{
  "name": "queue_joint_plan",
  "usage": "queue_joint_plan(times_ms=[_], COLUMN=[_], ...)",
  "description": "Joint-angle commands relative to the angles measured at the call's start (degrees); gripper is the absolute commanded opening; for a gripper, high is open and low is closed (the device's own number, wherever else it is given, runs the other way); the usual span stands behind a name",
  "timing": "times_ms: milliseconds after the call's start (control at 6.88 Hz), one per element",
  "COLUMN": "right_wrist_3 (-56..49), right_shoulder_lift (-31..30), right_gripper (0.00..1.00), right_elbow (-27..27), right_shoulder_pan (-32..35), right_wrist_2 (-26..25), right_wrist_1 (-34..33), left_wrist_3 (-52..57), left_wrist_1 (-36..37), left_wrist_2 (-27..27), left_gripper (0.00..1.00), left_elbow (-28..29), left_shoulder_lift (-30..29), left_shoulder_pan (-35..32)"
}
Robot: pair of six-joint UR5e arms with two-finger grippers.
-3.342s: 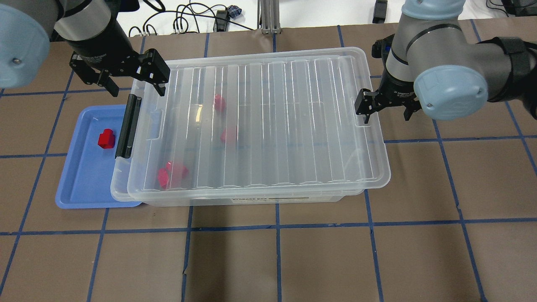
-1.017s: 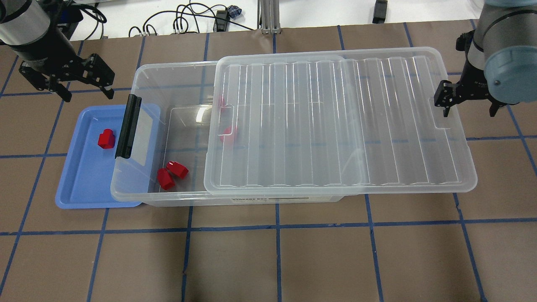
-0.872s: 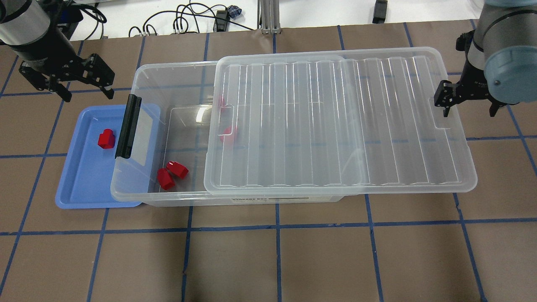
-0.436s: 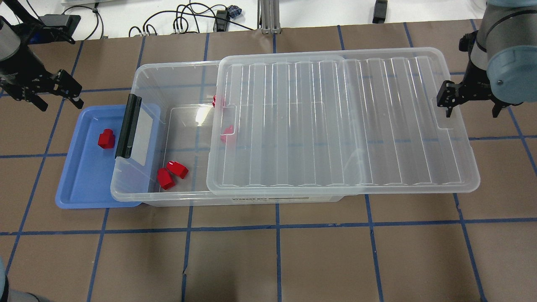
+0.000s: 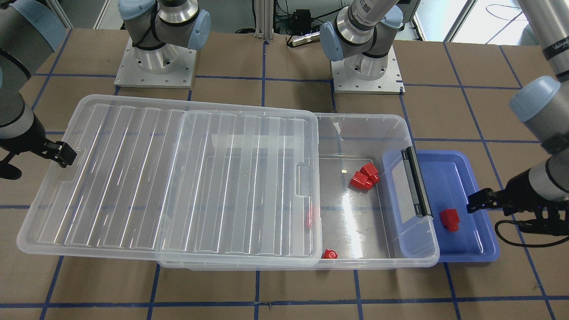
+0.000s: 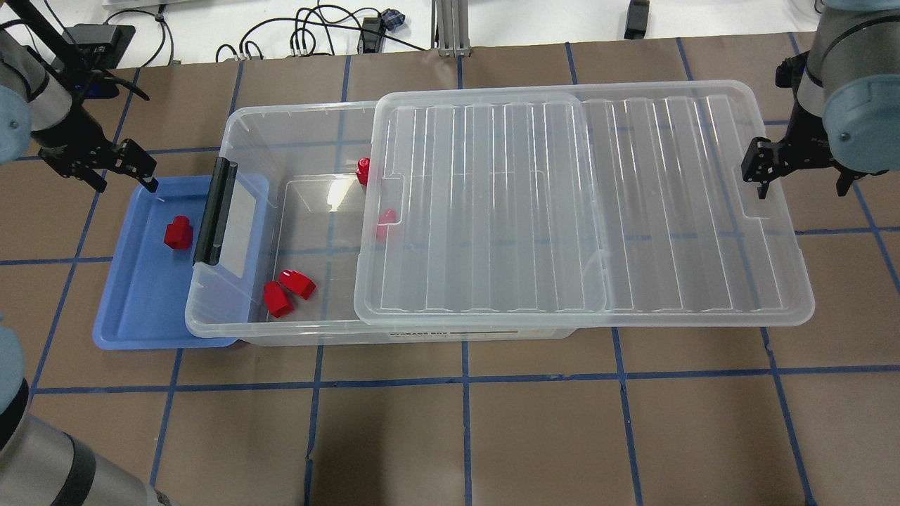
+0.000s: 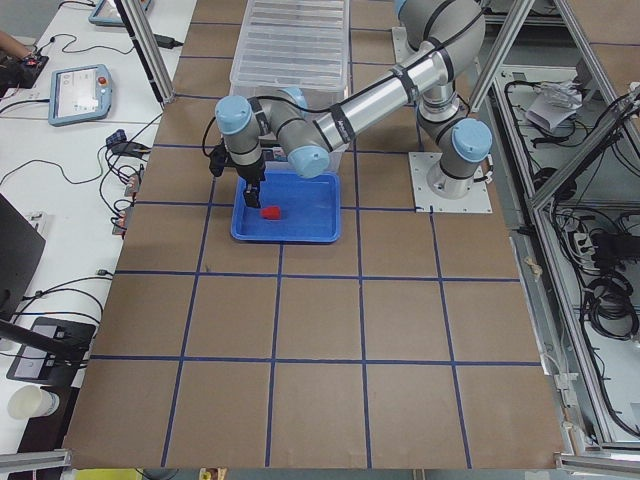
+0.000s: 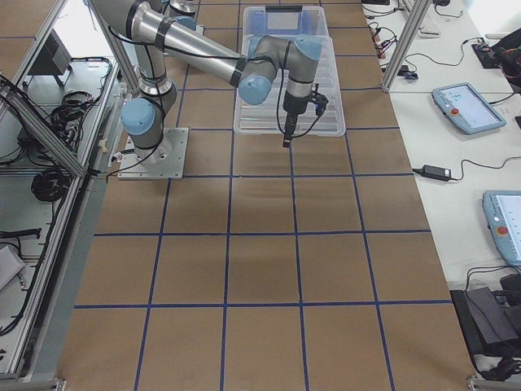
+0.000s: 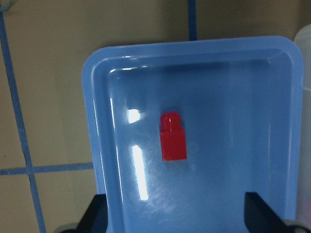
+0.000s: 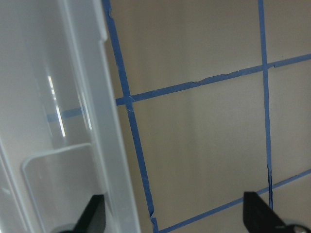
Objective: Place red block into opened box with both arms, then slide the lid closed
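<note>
The red block (image 6: 178,232) is lying in a blue tray (image 6: 133,309) just beyond the box's (image 6: 295,112) latch end, outside the box, with the black latch bar (image 6: 214,211) between them and the box's rim overlapping the near edge of the tray. The left gripper (image 6: 125,181) is hovering over the tray's corner on the far side from the box, its jaws spread wide and holding nothing; in the left wrist view the block is showing between and ahead of the two fingertips (image 9: 99,216), apart from both. The lid (image 6: 598,211) is resting on the box, slid partway off, leaving the latch end uncovered and overhanging well past the box's opposite end. The right gripper (image 6: 800,184) is sitting at that overhanging short edge, jaws parted, one finger (image 6: 756,176) at the lid's notch and the other out over the tabletop (image 6: 450,436). Inside the box, two red blocks (image 6: 288,287) are lying touching each other in the uncovered part, and two more (image 6: 363,171) are sitting at the lid's edge.
</note>
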Motion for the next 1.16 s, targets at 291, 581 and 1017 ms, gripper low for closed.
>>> queue_joint_plan(times_ms=[291, 581, 1017], right_wrist_3=[-0.3, -0.3, 4.9], right_shoulder_lift=[-0.3, -0.4, -0.8], right_gripper=[1.0, 1.0, 1.0], right_elbow=[-2.0, -9.6, -22.6], right_shoulder_pan=[-0.3, 2.4, 13.4], right_wrist_2=[0.1, 4.4, 18.9], right_wrist_1=[4.4, 11.2, 20.9], left_wrist_3=[0.0, -0.4, -1.6], left_wrist_1=[9.3, 13.1, 13.4], left_wrist_2=[-0.4, -0.5, -0.4], left_gripper=[1.0, 1.0, 0.17], left_elbow=[-7.0, -12.1, -12.4], left_shoulder_lift=[-2.8, -2.8, -3.0], left_shoulder_pan=[-0.2, -0.3, -0.2])
